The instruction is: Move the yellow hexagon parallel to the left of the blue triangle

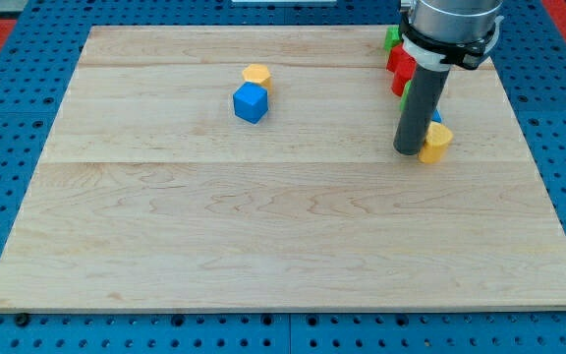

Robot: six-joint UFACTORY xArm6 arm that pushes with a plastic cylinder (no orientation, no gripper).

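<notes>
**Q:** What lies on the desk, going from the view's left to its right?

**A:** The pale wooden desk (pixel 283 236) is bare on the left. Left of centre, near the top, a blue cube (pixel 250 102) sits touching an orange-yellow hexagon (pixel 256 74) just behind it. Far to the right, the arm's dark rod comes down; its tip (pixel 407 150) rests on the desk, touching or just beside the left side of a yellow heart-shaped block. A sliver of blue (pixel 437 116), likely the blue triangle, peeks out behind the heart-shaped block, mostly hidden by the rod. Red blocks (pixel 402 67) and a green block (pixel 392 38) cluster near the top right, partly hidden by the arm.

**Q:** Is there a gripper, and what is it holding?

**A:** None shows; the arm ends in a plain rod that holds nothing and can only push.

**Q:** Which step is under way?

**A:** It appears to be early positioning. The hexagon sits far to the left of the triangle. The tip would probably need to get round to the hexagon's left side, then nudge it rightward and level with the triangle.

**Q:** And the surroundings?

**A:** The desk rests on blue pegboard (pixel 8 118), with red panels in the top corners.
</notes>
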